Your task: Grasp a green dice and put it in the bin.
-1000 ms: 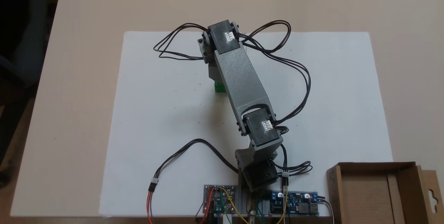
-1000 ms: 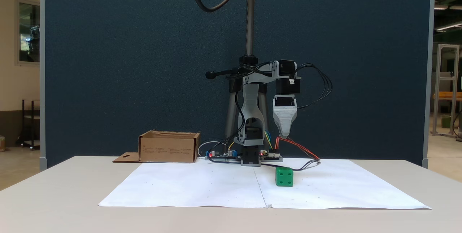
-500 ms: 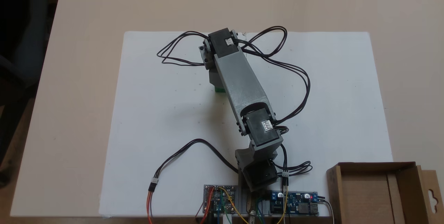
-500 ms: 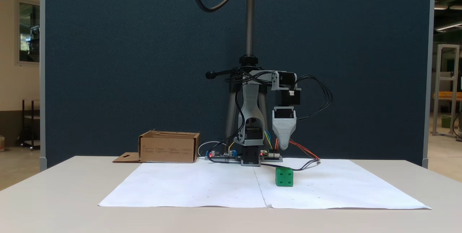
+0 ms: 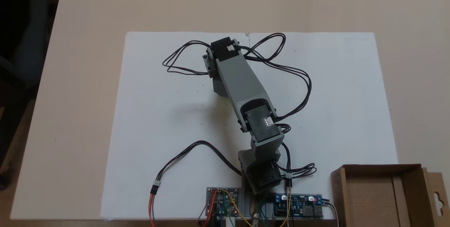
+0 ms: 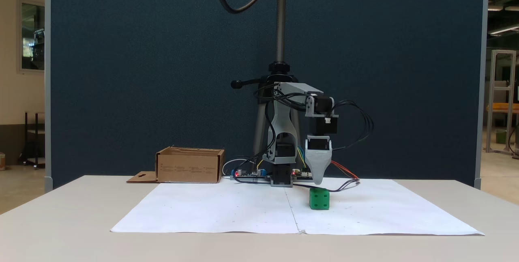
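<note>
Your grey printed gripper (image 6: pixel 317 182) hangs point-down just above the small green plastic dice (image 6: pixel 319 199) on white paper (image 6: pixel 227 213), lined up for descent; jaw gap cannot be told.

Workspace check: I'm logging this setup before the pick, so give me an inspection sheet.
Surface: beige table with white paper sheet under the arm.
Job's things: green dice on the paper; bin, a cardboard box, at the table edge, nothing seen inside.
Clutter: nothing seen.
Grippers: gripper just above the dice; jaws line up, state unclear.
Cables: black loops around the arm; circuit boards at its base.
Surroundings: dark blue partition behind.
</note>
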You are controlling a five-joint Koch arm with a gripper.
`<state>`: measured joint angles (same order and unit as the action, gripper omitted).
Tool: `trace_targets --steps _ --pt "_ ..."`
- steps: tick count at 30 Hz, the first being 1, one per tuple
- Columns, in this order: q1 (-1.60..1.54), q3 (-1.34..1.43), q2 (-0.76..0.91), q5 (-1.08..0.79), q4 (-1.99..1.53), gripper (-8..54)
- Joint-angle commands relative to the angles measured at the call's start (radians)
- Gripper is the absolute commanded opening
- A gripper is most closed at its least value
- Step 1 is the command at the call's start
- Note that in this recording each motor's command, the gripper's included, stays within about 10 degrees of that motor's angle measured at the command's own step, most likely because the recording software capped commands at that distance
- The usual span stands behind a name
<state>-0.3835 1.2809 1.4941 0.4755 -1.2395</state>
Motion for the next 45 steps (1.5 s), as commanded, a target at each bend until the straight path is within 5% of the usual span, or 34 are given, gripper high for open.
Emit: trace_targets --steps 1,32,45 --pt "-0.014 0.002 0.02 0.064 0.037 42.2" --pt "-0.012 0.091 -0.098 0.063 0.195 41.1" --pt "-0.012 0.097 -0.129 0.064 0.222 31.7"
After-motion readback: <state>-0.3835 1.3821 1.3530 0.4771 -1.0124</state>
